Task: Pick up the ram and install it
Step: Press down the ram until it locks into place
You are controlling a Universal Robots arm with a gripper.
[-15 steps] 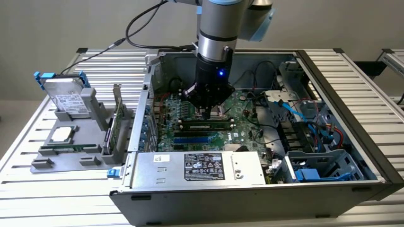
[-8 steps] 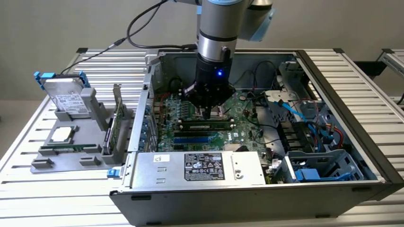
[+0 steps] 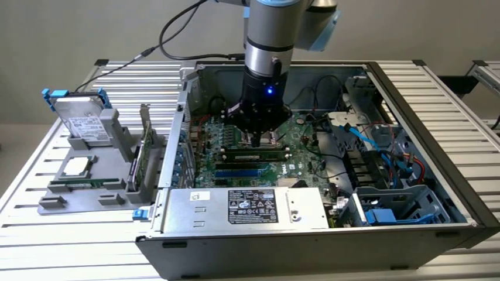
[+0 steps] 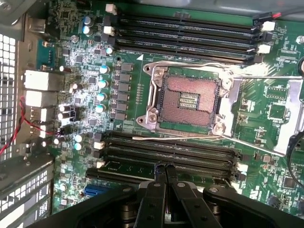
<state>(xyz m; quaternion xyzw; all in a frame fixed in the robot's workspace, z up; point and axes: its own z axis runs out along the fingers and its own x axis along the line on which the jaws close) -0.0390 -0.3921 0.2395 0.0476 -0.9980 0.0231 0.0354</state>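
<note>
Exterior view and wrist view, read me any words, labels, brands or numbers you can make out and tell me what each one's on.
No text can be read.
Power supply: its black label carries print too small to read.
Hard drive: label blurred, unreadable.
Motherboard: white markings too small to read.
Gripper: no markings seen.

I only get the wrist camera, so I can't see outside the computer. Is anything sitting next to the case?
Observer: Yes. A grey holder stands at the exterior view's left of the case, with a hard drive propped in it.
Operator: Is there a card there too?
Observer: A green expansion card stands upright in that holder, close to the case wall.
Operator: What's in the case nearest your camera?
Observer: A silver power supply with a black label.
</note>
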